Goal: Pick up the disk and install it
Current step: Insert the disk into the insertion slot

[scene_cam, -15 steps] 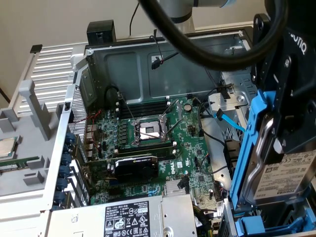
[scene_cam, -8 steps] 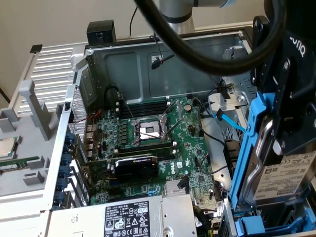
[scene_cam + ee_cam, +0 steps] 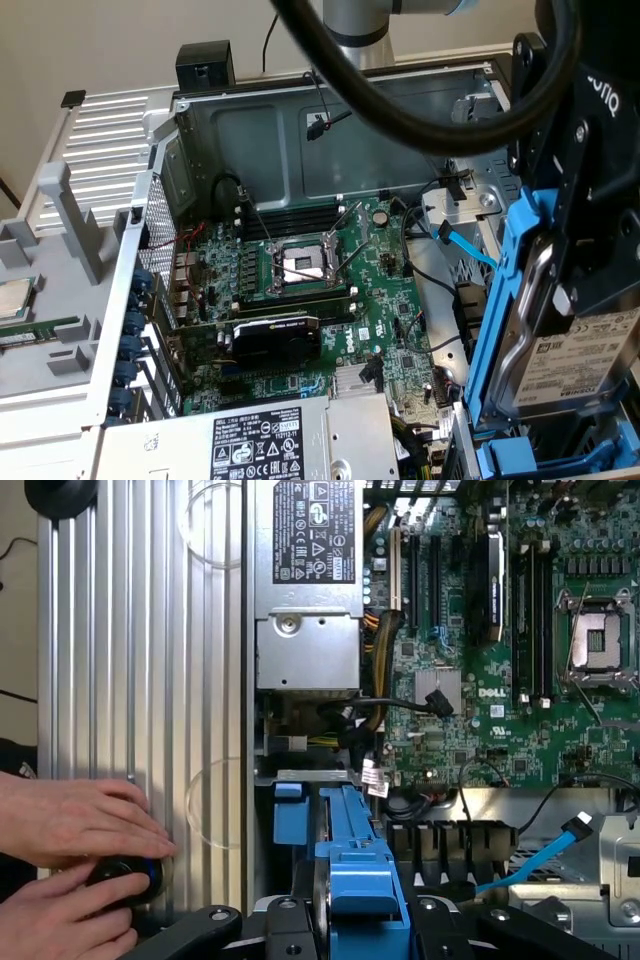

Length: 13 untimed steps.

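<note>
Disk [image 3: 545, 345], clipped in a blue plastic frame [image 3: 508, 290], held on edge at the exterior view's right, above the drive-bay corner of the open computer case [image 3: 300, 100] and just beside the motherboard [image 3: 330, 290].

Writing: the disk's white label [image 3: 592, 365] carries barcodes and lines of print too small to read. A white DELL mark [image 3: 497, 695] is legible on the green board. The power supply [image 3: 250, 440] bears a black-and-white rating label [image 3: 313, 530] with rows of certification symbols; its text cannot be made out. White lettering on the gripper's black housing is partly hidden by a black cable.

Orientation: the long axis stands nearly upright in the exterior view, with the top leaning slightly toward that view's right. The labelled face is turned to the camera, and the frame's rail runs along the edge nearer the motherboard. The wrist view shows the frame edge-on, reaching away from the gripper.

Gripper [image 3: 585, 270]: jaws drawn about halfway in and pinching the disk at its upper end, one black finger flat on the labelled face.

Surroundings: a blue SATA cable [image 3: 468, 245] lies loose near the frame. A person's hands [image 3: 70, 820] rest on a ribbed aluminium surface [image 3: 140, 680] around a black knob [image 3: 128, 875].
</note>
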Motion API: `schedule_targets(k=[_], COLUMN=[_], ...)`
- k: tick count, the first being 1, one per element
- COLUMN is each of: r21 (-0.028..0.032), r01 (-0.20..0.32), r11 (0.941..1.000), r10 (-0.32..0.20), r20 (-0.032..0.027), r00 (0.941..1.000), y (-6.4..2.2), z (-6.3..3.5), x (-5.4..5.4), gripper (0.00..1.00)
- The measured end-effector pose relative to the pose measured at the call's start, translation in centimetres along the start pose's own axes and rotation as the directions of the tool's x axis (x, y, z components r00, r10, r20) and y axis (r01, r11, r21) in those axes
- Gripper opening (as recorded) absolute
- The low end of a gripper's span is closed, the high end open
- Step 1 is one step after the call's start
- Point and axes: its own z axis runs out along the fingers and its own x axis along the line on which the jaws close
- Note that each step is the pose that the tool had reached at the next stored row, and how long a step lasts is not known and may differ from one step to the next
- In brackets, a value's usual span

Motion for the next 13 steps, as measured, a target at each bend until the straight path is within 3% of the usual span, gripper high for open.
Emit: schedule_targets(k=[13], r21=[0.0001], r01=[0.0], r11=[1.0], r10=[0.0], r20=[-0.0003], r00=[1.0], y=[-0.01], z=[0.24], x=[-0.01], gripper=[0.37])
